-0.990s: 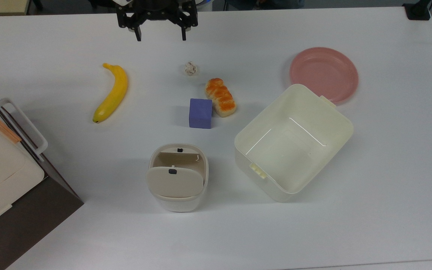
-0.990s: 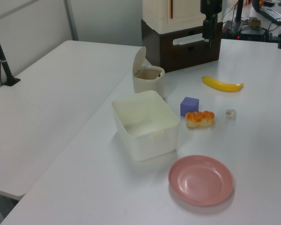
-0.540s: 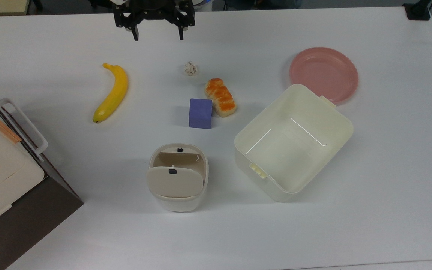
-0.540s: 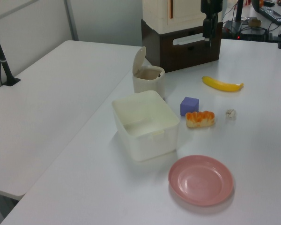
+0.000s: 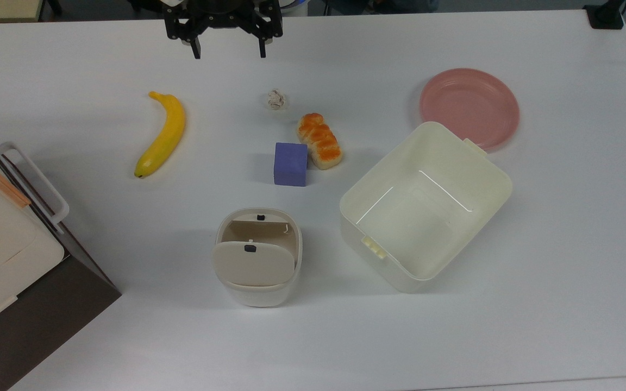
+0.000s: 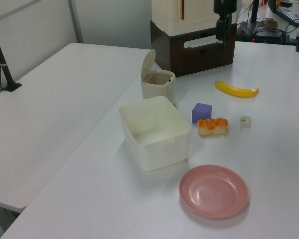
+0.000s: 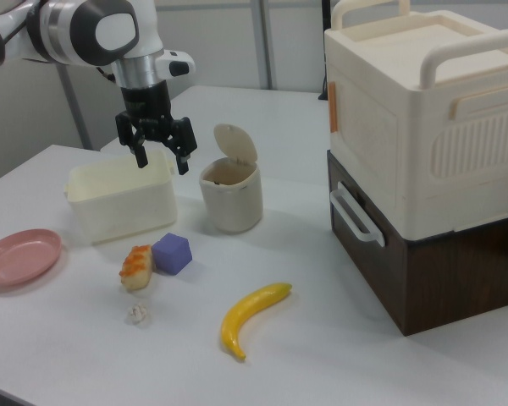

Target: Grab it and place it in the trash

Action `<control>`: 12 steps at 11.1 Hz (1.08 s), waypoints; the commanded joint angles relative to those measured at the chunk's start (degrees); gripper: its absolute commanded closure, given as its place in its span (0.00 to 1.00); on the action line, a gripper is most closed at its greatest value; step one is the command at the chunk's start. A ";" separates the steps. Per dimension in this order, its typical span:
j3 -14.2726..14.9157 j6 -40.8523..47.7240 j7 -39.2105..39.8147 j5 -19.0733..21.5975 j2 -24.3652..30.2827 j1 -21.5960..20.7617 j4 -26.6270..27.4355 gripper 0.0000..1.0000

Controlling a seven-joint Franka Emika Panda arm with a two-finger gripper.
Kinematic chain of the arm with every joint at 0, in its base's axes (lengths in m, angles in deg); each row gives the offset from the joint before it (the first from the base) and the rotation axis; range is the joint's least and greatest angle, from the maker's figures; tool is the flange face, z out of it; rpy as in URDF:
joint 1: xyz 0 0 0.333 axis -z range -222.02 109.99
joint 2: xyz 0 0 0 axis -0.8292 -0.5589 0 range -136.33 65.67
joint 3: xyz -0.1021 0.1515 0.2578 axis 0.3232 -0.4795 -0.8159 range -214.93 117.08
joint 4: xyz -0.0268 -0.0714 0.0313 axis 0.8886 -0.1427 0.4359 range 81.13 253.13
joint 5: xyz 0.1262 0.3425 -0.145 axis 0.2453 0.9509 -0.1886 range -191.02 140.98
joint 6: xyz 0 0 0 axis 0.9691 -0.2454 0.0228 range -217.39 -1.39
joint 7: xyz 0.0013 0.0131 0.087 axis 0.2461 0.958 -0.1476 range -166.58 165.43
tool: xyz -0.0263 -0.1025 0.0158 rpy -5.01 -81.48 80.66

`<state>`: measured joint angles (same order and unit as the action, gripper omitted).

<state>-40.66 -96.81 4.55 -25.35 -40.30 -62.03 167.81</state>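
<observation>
Nothing of the task looks done yet, judging by how things lie: the whole pick-and-drop is left.

Going left to right across the top view, a smooth, curved yellow banana (image 5: 164, 134) lies at the left. The gripper (image 5: 229, 54) hangs at the upper edge with its two black fingers spread wide and nothing between them. Low in the middle stands the trash (image 5: 257, 258), glossy cream plastic with rounded corners, its beige flap lid tipped up (so the mouth is open). The paper wad (image 5: 275, 99), a small crinkled off-white ball, sits on the bare white table (image 5: 563, 244) in the upper middle, below and right of the gripper and well apart from the trash. Just below it come a matte purple block (image 5: 290, 164) and a glazed orange-topped bread loaf (image 5: 320, 141).
</observation>
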 commanded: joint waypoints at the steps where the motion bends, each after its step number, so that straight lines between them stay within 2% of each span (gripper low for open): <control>1: 0.35 1.35 1.21 -0.02 1.01 -0.22 0.20 0.00; 8: 0.61 1.43 1.30 -0.02 0.92 -0.75 0.29 0.00; 10: 4.28 1.35 1.30 -0.02 0.84 -4.07 0.20 0.00; 11: 5.26 1.35 1.30 -0.02 0.84 -4.70 0.29 0.00; 12: 4.92 1.35 1.30 0.07 0.84 -4.27 0.20 0.00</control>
<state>-38.05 -96.81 4.62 -25.35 -40.28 -64.21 167.80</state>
